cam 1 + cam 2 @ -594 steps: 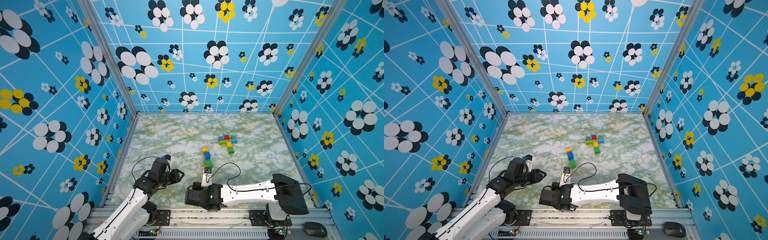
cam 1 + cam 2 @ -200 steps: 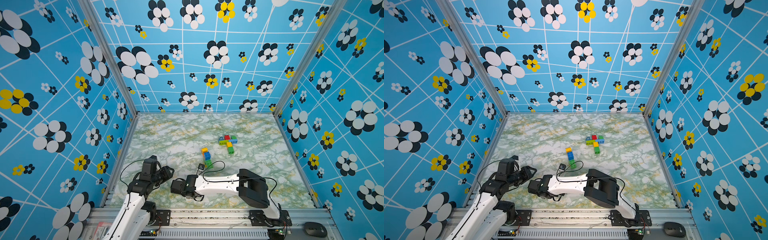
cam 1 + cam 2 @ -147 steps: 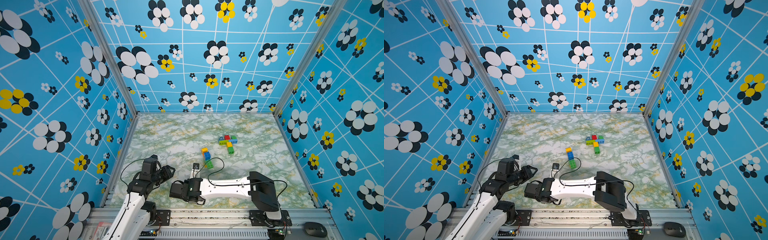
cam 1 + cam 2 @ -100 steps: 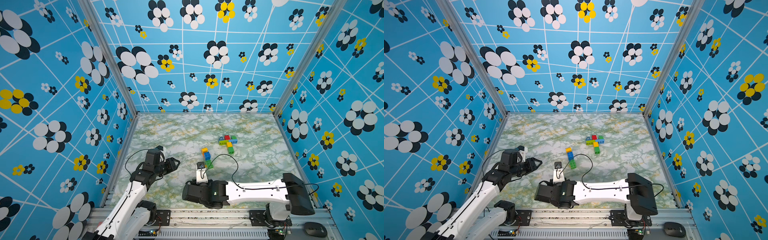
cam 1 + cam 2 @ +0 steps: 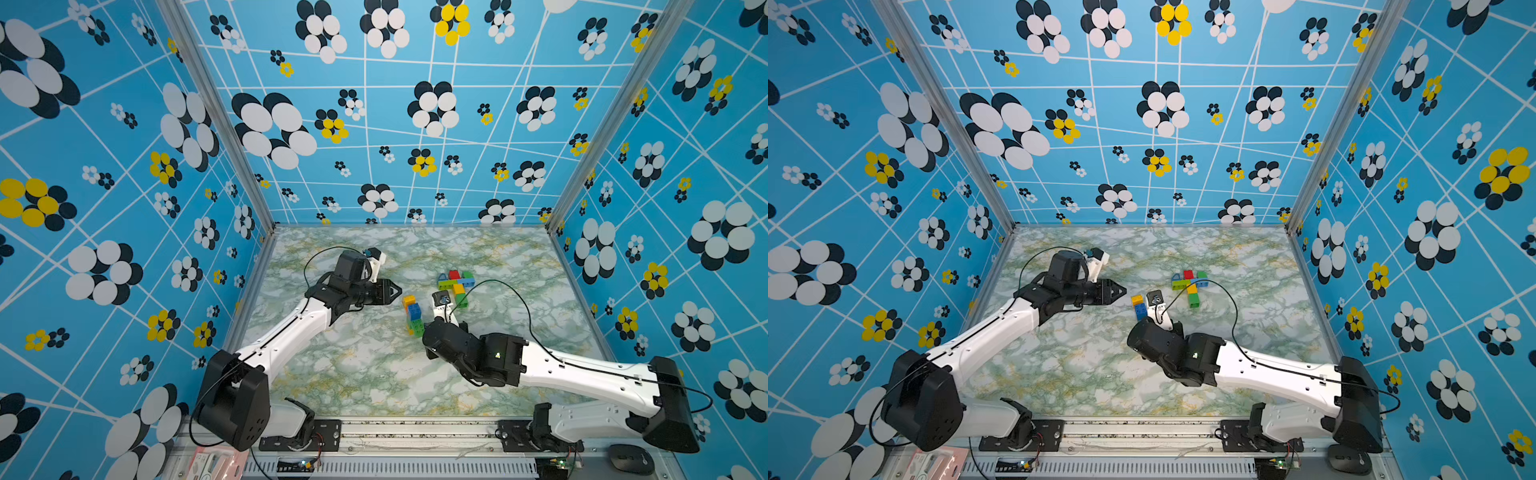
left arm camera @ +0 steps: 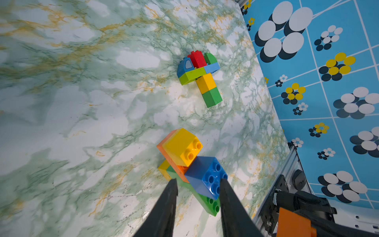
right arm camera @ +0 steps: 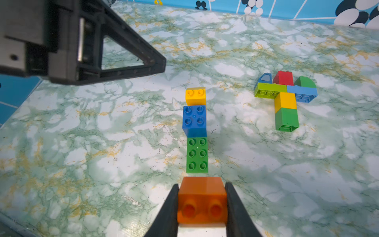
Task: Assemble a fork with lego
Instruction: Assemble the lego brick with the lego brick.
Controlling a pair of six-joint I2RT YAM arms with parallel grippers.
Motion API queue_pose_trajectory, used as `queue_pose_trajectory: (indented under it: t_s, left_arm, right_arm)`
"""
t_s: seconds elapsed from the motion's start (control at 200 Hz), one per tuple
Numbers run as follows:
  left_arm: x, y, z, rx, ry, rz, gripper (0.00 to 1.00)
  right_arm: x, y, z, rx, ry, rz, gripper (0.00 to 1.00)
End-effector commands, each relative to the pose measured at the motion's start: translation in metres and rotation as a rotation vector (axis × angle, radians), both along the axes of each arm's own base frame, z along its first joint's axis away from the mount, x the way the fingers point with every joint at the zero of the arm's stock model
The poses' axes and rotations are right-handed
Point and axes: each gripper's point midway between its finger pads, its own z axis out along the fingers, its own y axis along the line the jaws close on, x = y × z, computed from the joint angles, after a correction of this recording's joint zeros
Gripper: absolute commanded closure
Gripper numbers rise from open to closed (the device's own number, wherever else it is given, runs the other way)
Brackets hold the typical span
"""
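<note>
A row of lego (image 5: 413, 313) lies mid-table: a green oblong (image 7: 197, 155), a blue square (image 7: 194, 120) and a yellow brick (image 7: 195, 96) over an orange piece (image 6: 172, 164). A T-shaped lego cluster (image 5: 455, 282) (image 5: 1190, 286) (image 7: 285, 96) of red, green, lime, blue and yellow bricks lies further back right. My right gripper (image 7: 202, 185) is shut on an orange brick (image 7: 202, 202), just short of the green oblong's near end. My left gripper (image 5: 395, 291) (image 6: 199, 181) hovers left of the yellow end, jaws apart with nothing between them.
Patterned blue walls (image 5: 124, 249) close in the marble table (image 5: 353, 374) on three sides, and a metal rail (image 5: 415, 428) runs along the front. A black cable (image 5: 511, 291) loops from the right wrist over the T cluster. A mouse (image 5: 631, 459) sits outside at front right.
My left arm has reached forward and right toward the brick row. My right arm has moved forward from the front centre to just short of the row's near end, now holding the orange brick.
</note>
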Motion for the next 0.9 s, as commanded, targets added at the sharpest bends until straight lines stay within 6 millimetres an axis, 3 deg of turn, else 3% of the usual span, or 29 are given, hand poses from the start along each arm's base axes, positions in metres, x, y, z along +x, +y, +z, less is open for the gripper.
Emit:
queue_pose_trajectory:
  t_s: [0.0,0.53,0.895]
  left_arm:
    - [-0.005,-0.025,0.018,-0.048,-0.069,-0.118,0.64]
    - [-0.003,-0.05,-0.01,-0.036,-0.024,-0.201,0.7]
    - [-0.009,-0.048,-0.023,0.019,-0.007,-0.203,0.73]
  right_arm:
    - [0.002,0.006,-0.004,-0.114,0.026,0.06,1.0]
    - [0.009,-0.005,-0.009,-0.074,0.039,-0.008,1.0]
    - [0.01,0.0,-0.013,-0.084,0.046,0.014,1.0]
